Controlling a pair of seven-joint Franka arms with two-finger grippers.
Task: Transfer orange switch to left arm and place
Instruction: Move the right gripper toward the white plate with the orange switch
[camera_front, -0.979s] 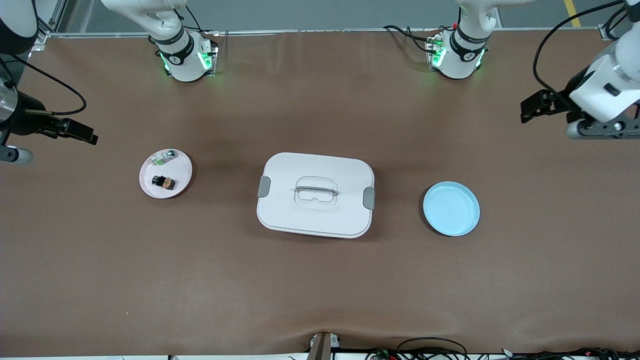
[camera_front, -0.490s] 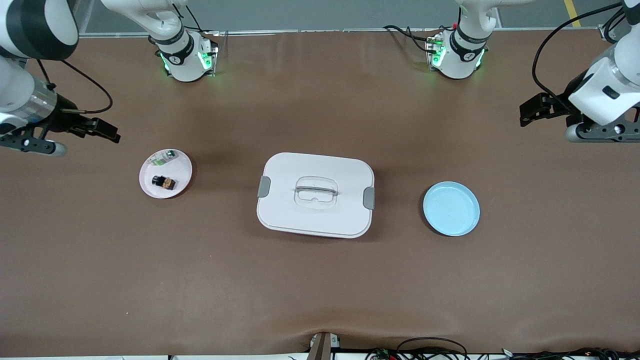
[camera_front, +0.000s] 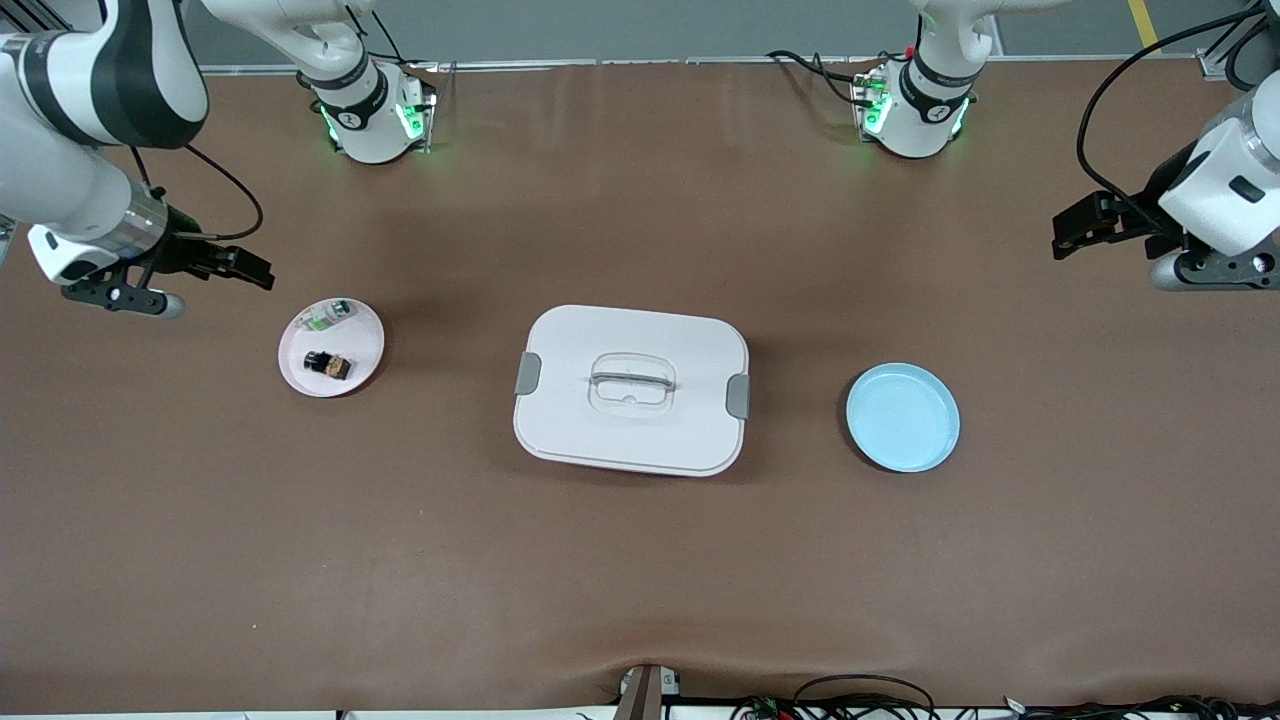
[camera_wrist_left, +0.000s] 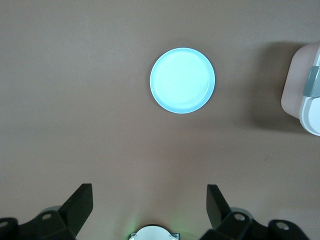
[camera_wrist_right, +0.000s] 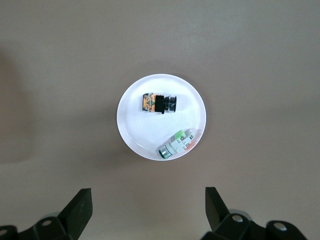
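The orange switch (camera_front: 328, 365), a tiny black block with an orange-brown end, lies on the pink plate (camera_front: 362, 345) toward the right arm's end of the table. It also shows in the right wrist view (camera_wrist_right: 159, 103) on the plate (camera_wrist_right: 131, 132). My right gripper (camera_front: 262, 268) is open and empty in the air over bare table beside that plate; its own view (camera_wrist_right: 148, 207) shows the jaws spread wide. The white box (camera_front: 631, 390) stands mid-table. My left gripper (camera_front: 1062, 232) is open and empty over the table at the left arm's end, and its own view (camera_wrist_left: 150, 205) shows the same.
A green-and-silver component (camera_front: 330, 316) shares the pink plate and shows in the right wrist view (camera_wrist_right: 176, 144). An empty blue plate (camera_front: 903, 417) lies between the box and the left arm's end; the left wrist view shows it (camera_wrist_left: 182, 80) and a box corner (camera_wrist_left: 302, 95).
My right gripper has come in from the table's end toward the pink plate. My left gripper has shifted slightly away from the robots' bases. The switch, plates and box have not moved.
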